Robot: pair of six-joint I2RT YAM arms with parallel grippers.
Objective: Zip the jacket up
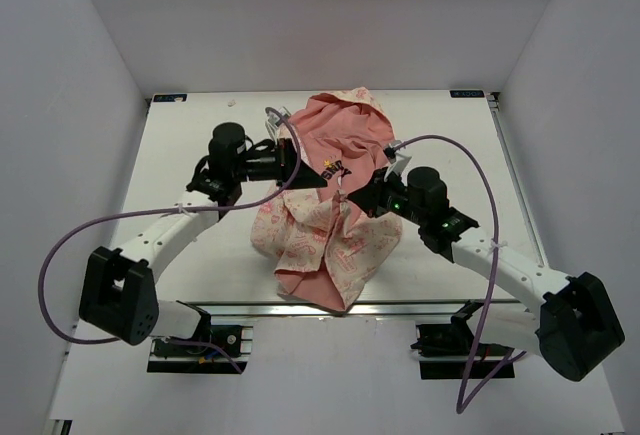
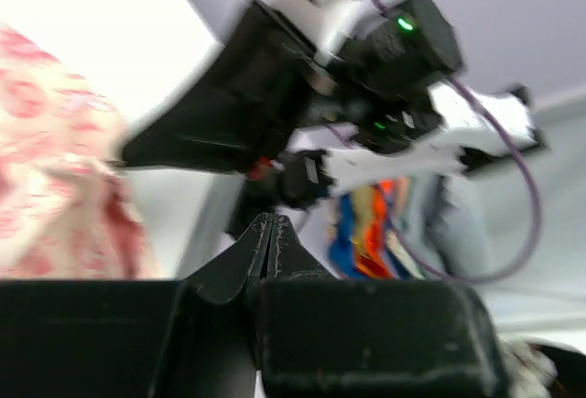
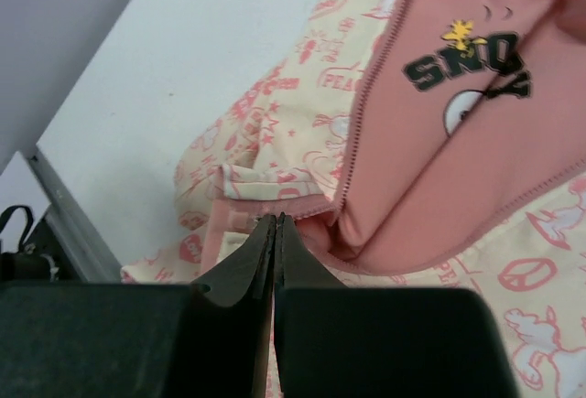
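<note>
The jacket lies crumpled in the middle of the table, cream with a pink print. Its salmon lining and dark logo face up. My left gripper is over the jacket's left side. In the left wrist view it is shut with nothing between the fingers, and the jacket is off to its left. My right gripper comes in from the right. It is shut with its tips on the pink hem beside the lower end of the zipper teeth. The lining folds over just to the right of the tips.
The white table has its metal front edge just below the jacket's lower end. White walls close in the back and sides. The right arm's wrist fills the left wrist view, close ahead of the left fingers. Purple cables loop from both arms.
</note>
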